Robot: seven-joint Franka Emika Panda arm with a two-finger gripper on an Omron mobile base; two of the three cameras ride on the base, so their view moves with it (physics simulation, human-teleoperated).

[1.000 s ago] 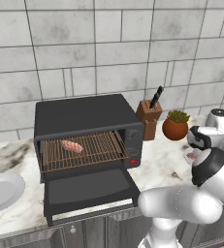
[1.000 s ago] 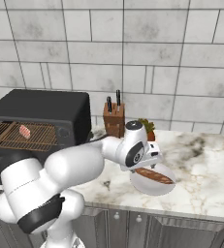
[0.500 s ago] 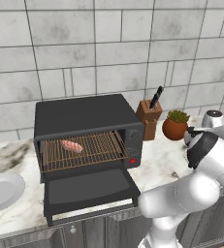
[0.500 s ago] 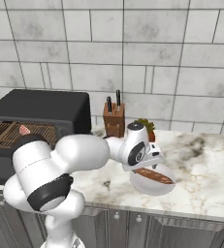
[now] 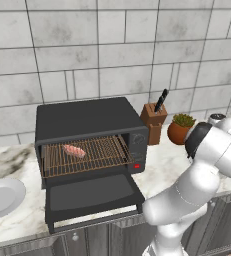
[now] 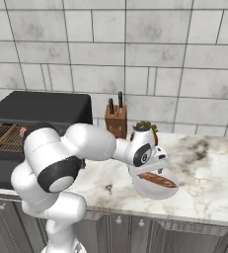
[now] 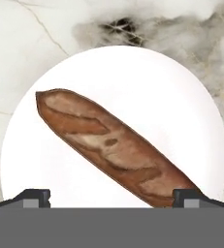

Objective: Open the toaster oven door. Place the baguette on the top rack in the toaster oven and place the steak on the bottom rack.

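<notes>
The black toaster oven (image 5: pixel 87 120) stands on the counter with its door (image 5: pixel 92 192) folded down flat. Inside, the pink-red steak (image 5: pixel 74 149) lies on a copper wire rack (image 5: pixel 104 155); I cannot tell which level. Far to the right, the brown baguette (image 7: pixel 116 147) lies diagonally on a white plate (image 7: pixel 133 68). My gripper (image 7: pixel 112 196) hangs open just above it, one fingertip (image 7: pixel 33 196) over its end and the other over bare plate, touching nothing. From the right base view the gripper (image 6: pixel 152 167) is over the baguette (image 6: pixel 157 180) and its plate (image 6: pixel 152 190).
A wooden knife block (image 5: pixel 154 120) and a potted plant (image 5: pixel 179 129) stand right of the oven, near the wall. An empty white plate (image 5: pixel 2 195) lies left of the oven. My own arm spans the counter between oven and baguette plate.
My arm's elbow and shoulder have swung round, bulking larger at the left of the right base view. The hand stays over the baguette plate, still open.
</notes>
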